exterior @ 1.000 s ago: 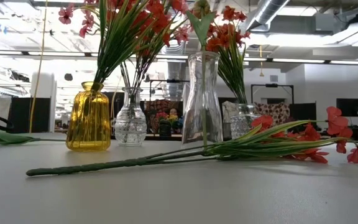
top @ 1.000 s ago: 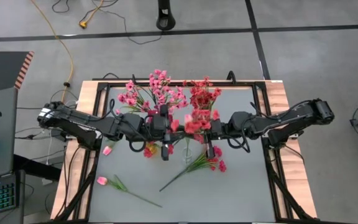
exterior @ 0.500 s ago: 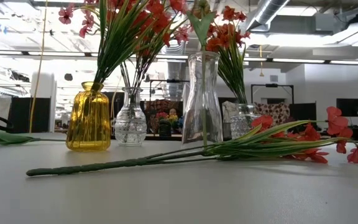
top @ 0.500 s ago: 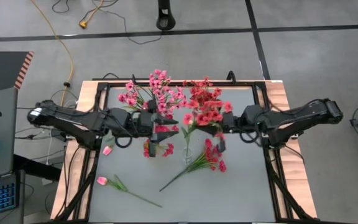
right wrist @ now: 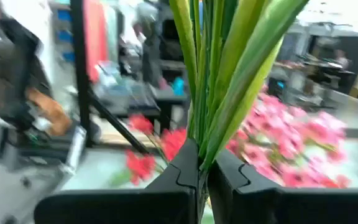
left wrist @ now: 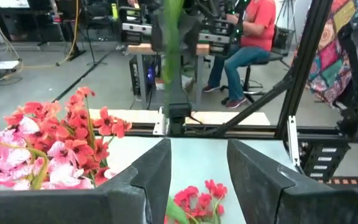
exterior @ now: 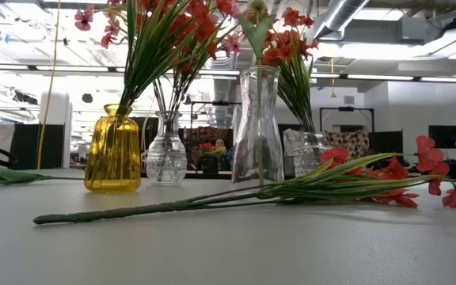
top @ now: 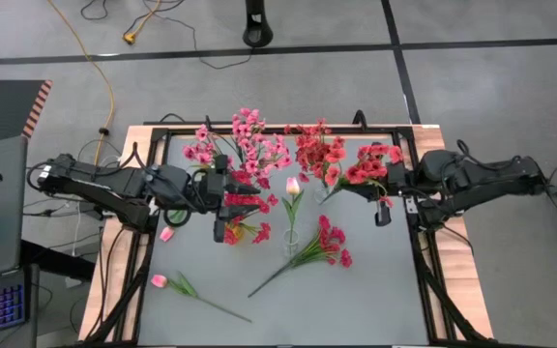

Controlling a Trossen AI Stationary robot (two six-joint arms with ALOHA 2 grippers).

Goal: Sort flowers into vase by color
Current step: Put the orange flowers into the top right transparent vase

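The right hand (right wrist: 201, 177) is clamped narrow on a bundle of green stems, a red sprig (top: 370, 164) whose blossoms hang over the right part of the bench (top: 385, 280), just right of the red bunch (top: 312, 150) standing in a vase at the far middle. In the right wrist view the stems rise straight up out of the pinched fingers (right wrist: 179, 174), so the sprig's long axis runs away from the hand toward the blossoms, and the cut end sticks out past the grip.

The relation that matters is this: the red bunch lies to the left of the held sprig and slightly farther, and the right arm is the nearer one to it. By my reading, the sprig must be turned stem-down and carried left over that vase's mouth.

The left hand (left wrist: 197, 171) stands part open and holds nothing, hovering at the left middle of the bench beside the pink bunch (top: 240, 140). A single pale tulip (top: 293, 186) stands upright in the clear vase (exterior: 258, 127) at the centre, just right of that hand.

One red sprig (top: 319, 246) lies flat on the bench in front of the clear vase, its stem pointing near-left and its blossoms right; either arm could reach it. A pink tulip (top: 160, 281) lies near left, well apart from both hands, with another small pink bud (top: 166, 234) close to the left edge.
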